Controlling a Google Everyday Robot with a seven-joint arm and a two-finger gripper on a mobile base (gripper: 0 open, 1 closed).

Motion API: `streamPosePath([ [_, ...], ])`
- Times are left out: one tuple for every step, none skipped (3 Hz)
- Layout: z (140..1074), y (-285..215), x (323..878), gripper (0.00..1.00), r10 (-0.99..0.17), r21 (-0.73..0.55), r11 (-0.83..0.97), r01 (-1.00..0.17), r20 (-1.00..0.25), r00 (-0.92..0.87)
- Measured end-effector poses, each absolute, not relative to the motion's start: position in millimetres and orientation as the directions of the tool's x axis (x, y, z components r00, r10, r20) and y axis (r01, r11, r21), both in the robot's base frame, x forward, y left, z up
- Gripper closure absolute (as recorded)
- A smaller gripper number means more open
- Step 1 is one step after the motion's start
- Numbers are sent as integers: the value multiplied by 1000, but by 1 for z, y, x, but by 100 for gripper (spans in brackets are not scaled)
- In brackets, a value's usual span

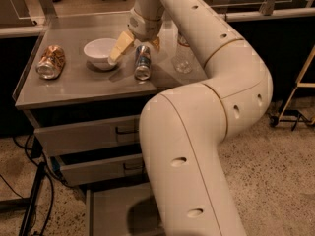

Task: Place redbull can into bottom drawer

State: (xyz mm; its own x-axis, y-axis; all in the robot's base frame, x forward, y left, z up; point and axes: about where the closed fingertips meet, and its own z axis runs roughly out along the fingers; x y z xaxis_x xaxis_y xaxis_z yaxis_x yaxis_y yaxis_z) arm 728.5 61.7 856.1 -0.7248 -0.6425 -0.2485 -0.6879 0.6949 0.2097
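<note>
While my arm (197,132) bends over the cabinet (74,87), my gripper (134,53) hangs at the top of the can (142,64), fingers spread apart on either side. It lies on its side beside a bowl (98,50). Below, the bottom drawer (110,210) sits pulled open.

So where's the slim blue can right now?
The can lies on the cabinet top, just right of the white bowl, the open claw straddling it.

Gripper (135,53) over redbull can (142,64), right of bowl (98,50).
</note>
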Motion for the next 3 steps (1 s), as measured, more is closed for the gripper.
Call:
streamPosePath([
  [850, 65, 730, 0, -643, 220, 693, -687, -242, -727],
  [843, 68, 732, 0, -643, 225, 694, -684, -234, -729],
  [843, 68, 732, 19, -643, 225, 694, -684, -234, -729],
])
